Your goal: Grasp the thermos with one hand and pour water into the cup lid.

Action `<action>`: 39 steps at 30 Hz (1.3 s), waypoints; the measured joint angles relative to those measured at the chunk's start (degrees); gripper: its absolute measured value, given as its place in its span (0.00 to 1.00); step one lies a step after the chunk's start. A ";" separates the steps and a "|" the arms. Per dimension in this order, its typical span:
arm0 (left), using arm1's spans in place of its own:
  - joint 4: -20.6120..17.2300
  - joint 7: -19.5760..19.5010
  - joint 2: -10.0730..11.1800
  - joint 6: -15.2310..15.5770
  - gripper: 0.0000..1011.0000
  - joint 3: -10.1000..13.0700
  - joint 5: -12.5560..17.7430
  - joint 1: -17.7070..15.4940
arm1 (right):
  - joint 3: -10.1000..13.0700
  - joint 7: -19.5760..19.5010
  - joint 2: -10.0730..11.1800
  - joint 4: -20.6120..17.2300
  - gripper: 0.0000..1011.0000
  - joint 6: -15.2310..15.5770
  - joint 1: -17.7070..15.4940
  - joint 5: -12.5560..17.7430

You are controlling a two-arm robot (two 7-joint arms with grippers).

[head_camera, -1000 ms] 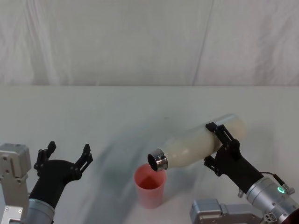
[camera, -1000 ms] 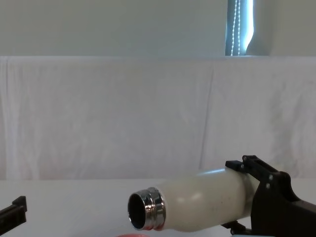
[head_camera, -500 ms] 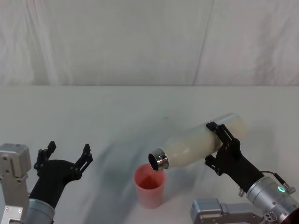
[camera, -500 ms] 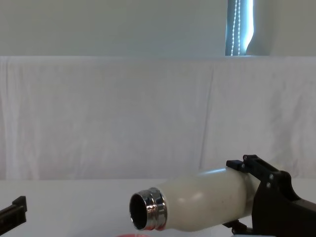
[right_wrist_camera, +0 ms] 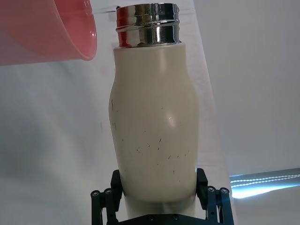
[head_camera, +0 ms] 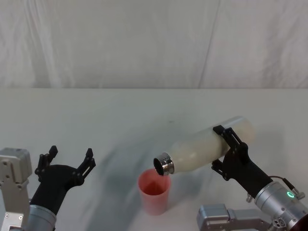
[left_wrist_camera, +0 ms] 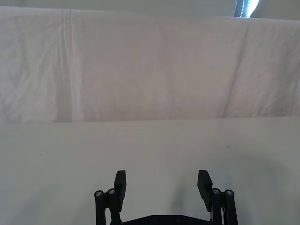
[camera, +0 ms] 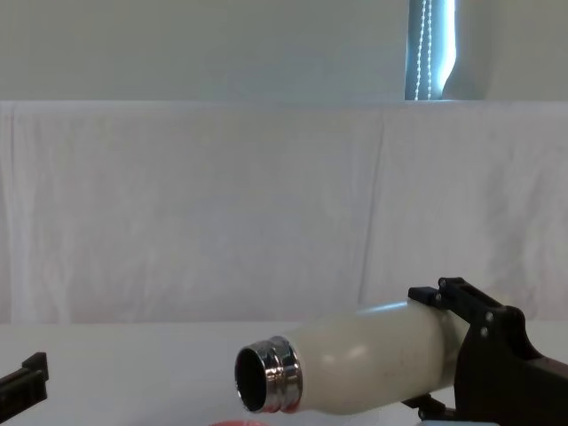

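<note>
The cream-white thermos (head_camera: 204,145) is tipped nearly level above the table, its steel neck (head_camera: 162,165) pointing down-left over the pink-red cup lid (head_camera: 154,191). My right gripper (head_camera: 226,149) is shut around the thermos's lower body. In the right wrist view the thermos (right_wrist_camera: 154,136) fills the middle, its neck beside the cup lid's rim (right_wrist_camera: 56,35). The chest view has the thermos (camera: 364,364) low at right, with a sliver of the cup lid (camera: 238,422) beneath its mouth. My left gripper (head_camera: 67,159) rests open at the near left, holding nothing.
The white table (head_camera: 120,115) stretches back to a white draped cloth (head_camera: 154,43). Bare tabletop lies ahead of my left gripper (left_wrist_camera: 161,185) in the left wrist view.
The thermos's neck has shifted a little to the right and risen slightly over the cup lid. My left arm has not moved.
</note>
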 joint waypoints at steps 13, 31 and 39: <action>0.00 0.00 0.00 0.00 0.99 0.00 0.00 0.00 | 0.00 0.00 -0.01 0.01 0.94 0.03 0.08 -0.01; 0.00 0.00 0.00 0.00 0.99 0.00 0.00 0.00 | 0.10 -0.23 0.16 -0.03 0.94 0.09 -0.06 -0.09; 0.00 0.00 0.00 0.00 0.99 0.00 0.00 0.00 | 0.10 -0.30 0.22 0.00 0.94 0.08 0.06 -0.31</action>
